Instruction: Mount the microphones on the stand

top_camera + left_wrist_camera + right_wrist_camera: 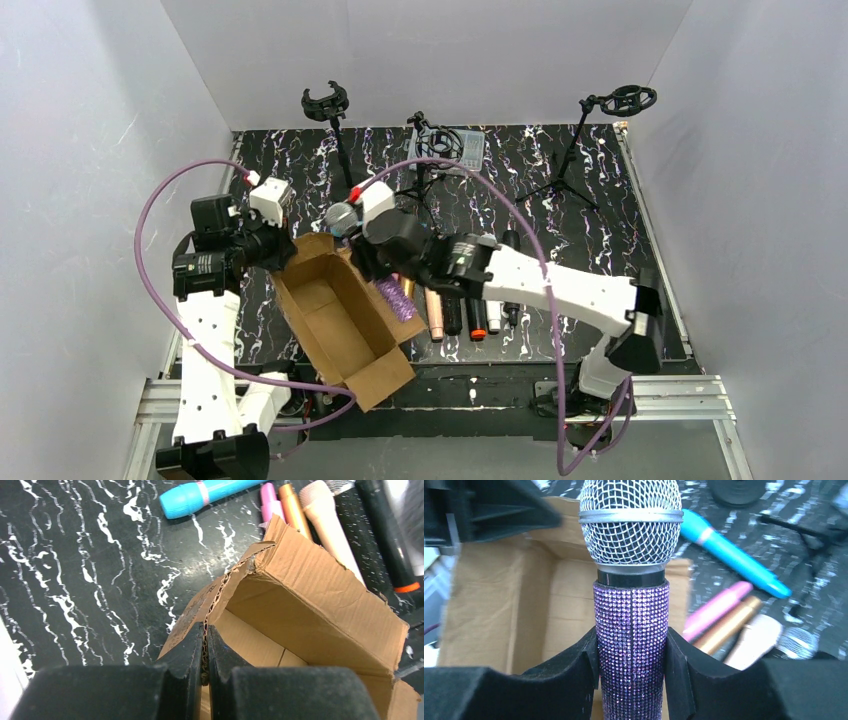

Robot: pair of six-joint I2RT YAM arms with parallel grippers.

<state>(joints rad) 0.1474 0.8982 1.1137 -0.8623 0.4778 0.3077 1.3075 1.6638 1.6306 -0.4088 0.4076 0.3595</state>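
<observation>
**Clerk:** Clock set on the overhead view, twelve at the far wall. Item one, left gripper (pixel 205 650)?

**Checker:** Closed tight on the corrugated wall of the cardboard box (pixel 335 320), at the box's 11 o'clock corner. Box: brown, flaps open, lying askew at 7 o'clock on the desk (pixel 640 240). Desk: black with white marbling.

**Clerk:** Item two, right gripper (pixel 631 652)?

**Checker:** Gripping the purple glitter microphone (pixel 631 615), one jaw on each side of the rhinestone barrel, silver mesh head upright above them. Location: at the box's 12 o'clock end, just beside the left gripper, near desk centre.

**Clerk:** Item three, loose microphones?

**Checker:** All lying on the desk at 3 o'clock of the box. Pink microphone (pixel 716 610), gold microphone (pixel 726 625) and peach microphone (pixel 754 640) lie side by side, touching or nearly so. Teal microphone (pixel 734 560) lies near them toward 12 o'clock, angled across. Black microphone (pixel 387 540), orange band, is on the row's 3 o'clock side. Further pieces in the row are partly hidden under the right arm; colours uncertain.

**Clerk:** Item four, stands?

**Checker:** Three, upright along the far edge. Left stand (pixel 325 103) at 11 o'clock, black ring holder on top. Middle stand (pixel 440 140) at 12 o'clock, top hard to make out. Right stand (pixel 625 100) at 1 o'clock, ring holder on a boom arm, tripod legs spread.
</observation>
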